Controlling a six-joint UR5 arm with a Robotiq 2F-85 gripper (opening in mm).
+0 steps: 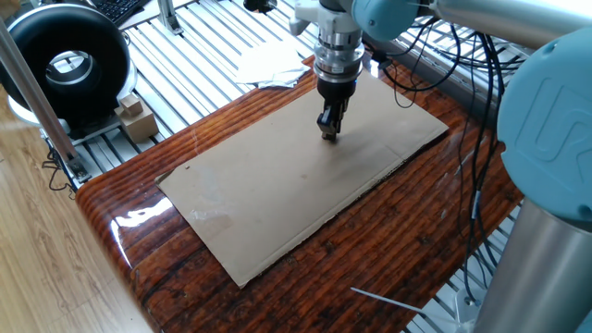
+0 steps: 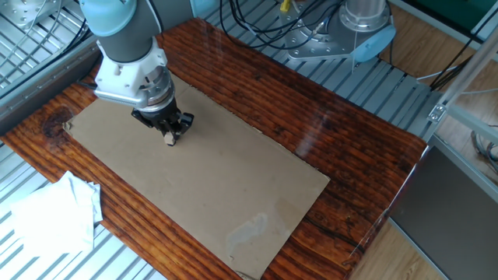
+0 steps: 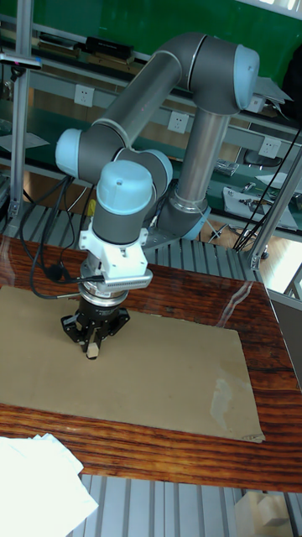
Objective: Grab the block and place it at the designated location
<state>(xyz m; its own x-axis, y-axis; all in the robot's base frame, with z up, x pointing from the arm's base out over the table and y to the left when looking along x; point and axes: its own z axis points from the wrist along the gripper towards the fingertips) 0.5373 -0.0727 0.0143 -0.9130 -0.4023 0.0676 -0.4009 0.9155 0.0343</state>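
Note:
My gripper [image 1: 328, 134] points straight down over the far part of a flat cardboard sheet [image 1: 277, 194]. Its fingers are shut on the block [image 2: 169, 141], a tiny light-tan cube that shows between the fingertips [image 3: 91, 351]. The block hangs at or just above the cardboard surface; I cannot tell whether it touches. The gripper also shows in the other fixed view [image 2: 168, 137] and in the tall view [image 3: 91, 346]. The designated location does not show in any view; the gripper may hide it.
The cardboard lies on a glossy dark wooden tabletop [image 1: 166, 268]. White crumpled paper [image 2: 47, 218] lies off the sheet's edge. A black round device [image 1: 69, 65] and small cardboard boxes [image 1: 134, 116] stand beyond the table. Cables [image 1: 472, 120] hang near the arm's base.

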